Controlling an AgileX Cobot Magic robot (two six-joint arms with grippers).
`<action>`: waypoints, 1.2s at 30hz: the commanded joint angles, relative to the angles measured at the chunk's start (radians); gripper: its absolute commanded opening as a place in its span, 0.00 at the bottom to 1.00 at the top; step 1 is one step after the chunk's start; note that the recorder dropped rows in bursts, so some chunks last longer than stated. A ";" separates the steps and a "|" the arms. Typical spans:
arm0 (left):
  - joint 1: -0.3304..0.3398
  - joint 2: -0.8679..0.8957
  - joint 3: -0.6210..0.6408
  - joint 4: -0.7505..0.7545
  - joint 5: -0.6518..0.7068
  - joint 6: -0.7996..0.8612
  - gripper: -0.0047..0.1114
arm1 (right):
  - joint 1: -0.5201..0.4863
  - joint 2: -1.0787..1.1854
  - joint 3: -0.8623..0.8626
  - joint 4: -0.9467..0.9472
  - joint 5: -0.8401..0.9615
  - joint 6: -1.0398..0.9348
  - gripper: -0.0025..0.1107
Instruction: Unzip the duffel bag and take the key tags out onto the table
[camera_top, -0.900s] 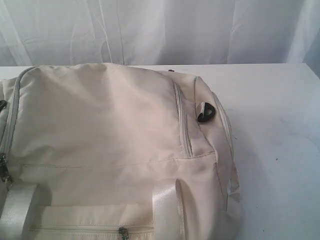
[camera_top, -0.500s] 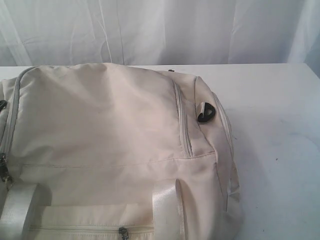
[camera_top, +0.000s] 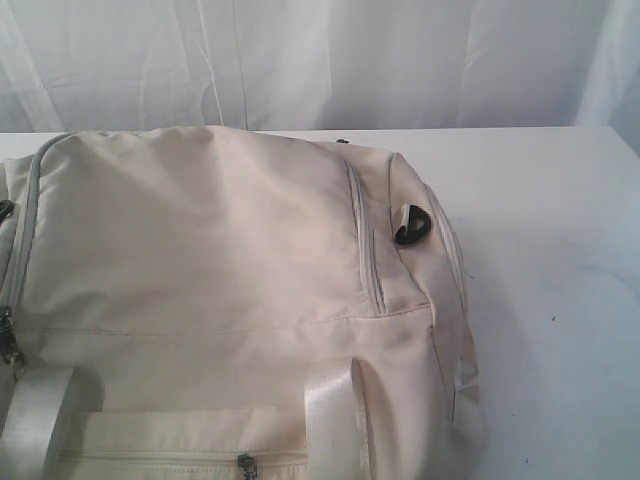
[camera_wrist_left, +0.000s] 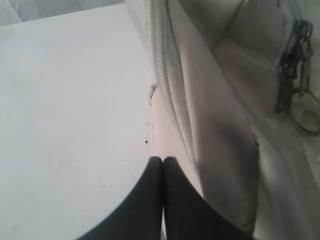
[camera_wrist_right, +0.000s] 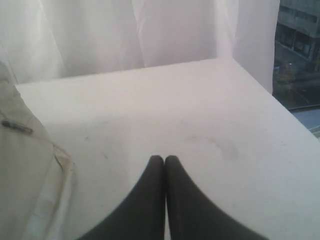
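Note:
The cream duffel bag lies zipped shut on the white table and fills the left and middle of the exterior view. Its pale webbing handles and black D-ring show. The key tags are hidden. In the left wrist view my left gripper is shut and empty, right beside the duffel bag, with a zipper pull and metal ring farther along it. My right gripper is shut and empty above bare table, with the duffel bag's edge off to one side. Neither gripper shows in the exterior view.
A white curtain hangs behind the table's far edge. The table's corner and side edge show in the right wrist view, with a window beyond. Bare tabletop lies right of the bag.

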 joint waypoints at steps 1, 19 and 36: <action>-0.005 -0.005 0.004 -0.017 -0.077 -0.028 0.04 | 0.004 -0.007 0.005 0.070 -0.127 0.270 0.02; -0.005 -0.005 0.004 -0.017 -0.558 -0.398 0.04 | 0.004 -0.007 0.005 0.073 -0.497 0.441 0.02; -0.005 0.271 -0.264 0.131 -0.349 -0.202 0.21 | 0.059 0.051 -0.137 -1.155 -0.702 1.189 0.02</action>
